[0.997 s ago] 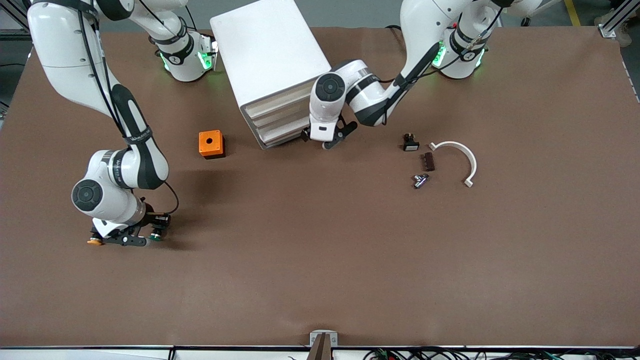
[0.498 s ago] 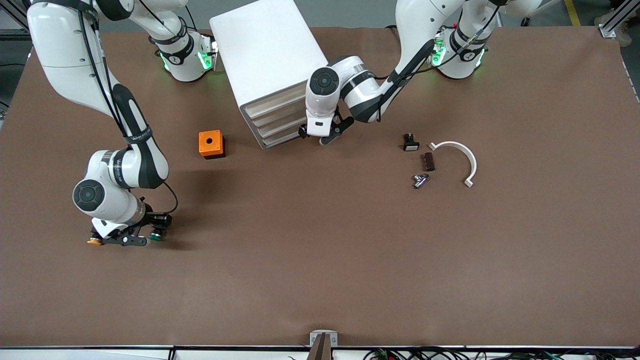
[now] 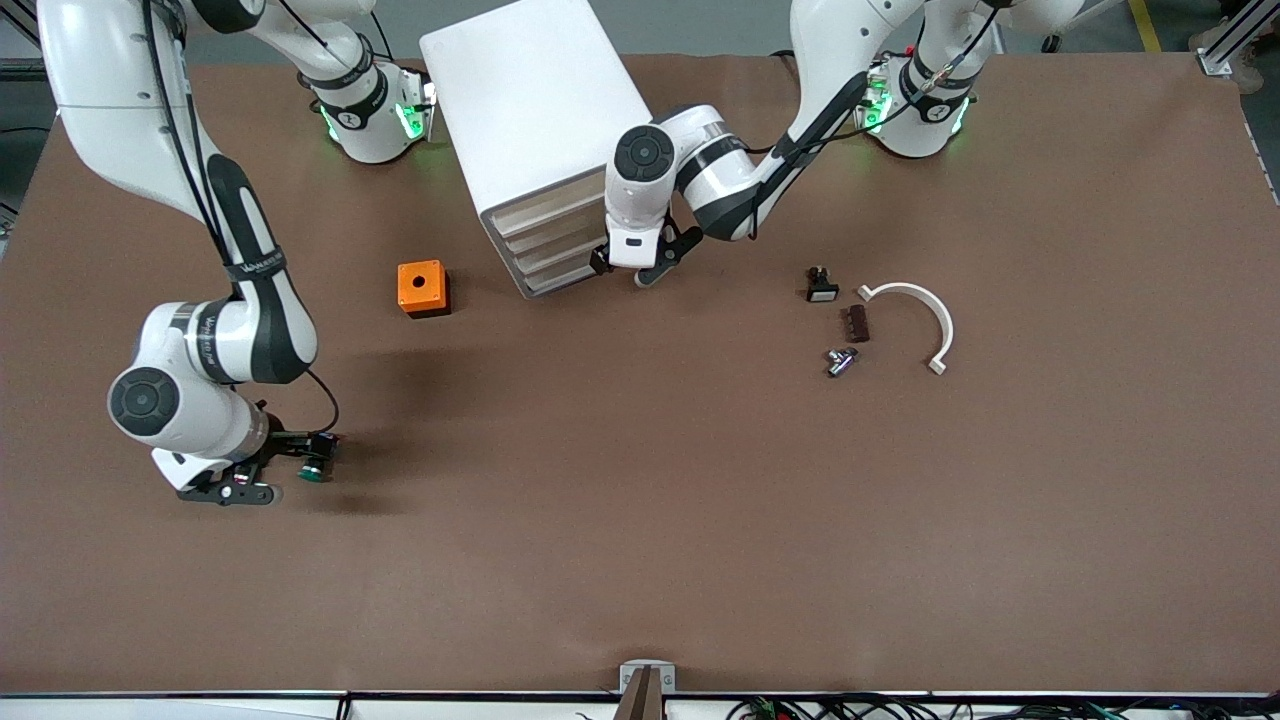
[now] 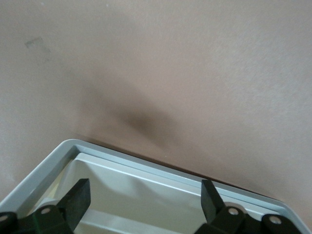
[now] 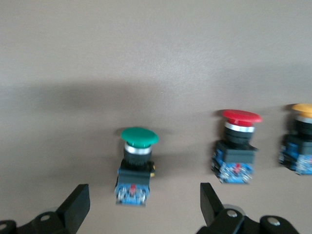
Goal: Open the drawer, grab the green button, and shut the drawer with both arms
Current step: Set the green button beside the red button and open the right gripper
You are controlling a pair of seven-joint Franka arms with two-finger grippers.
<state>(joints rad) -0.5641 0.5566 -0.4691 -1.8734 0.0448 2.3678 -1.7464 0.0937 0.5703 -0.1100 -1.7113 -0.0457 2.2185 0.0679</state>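
The green-capped button point(image 5: 139, 165) lies on the table near the right arm's end; it also shows in the front view point(image 3: 313, 469). My right gripper point(image 5: 144, 207) is open and empty, with the button just ahead of its fingertips and not touched; it also shows in the front view point(image 3: 262, 470). My left gripper point(image 3: 625, 270) is open at the front of the white cabinet point(image 3: 530, 110), against the lowest drawer point(image 3: 555, 283), which looks flush with the drawers above it. In the left wrist view the left gripper point(image 4: 144, 202) spans the drawer's point(image 4: 146, 195) white front.
A red-capped button point(image 5: 237, 146) and an orange-capped one point(image 5: 300, 141) lie beside the green one. An orange box point(image 3: 422, 288) sits near the cabinet. Small parts point(image 3: 822, 286) and a white curved bracket point(image 3: 925, 310) lie toward the left arm's end.
My left gripper moved only slightly at the cabinet and the lowest drawer stayed shut. My right gripper drew back from the green button, which stays on the table.
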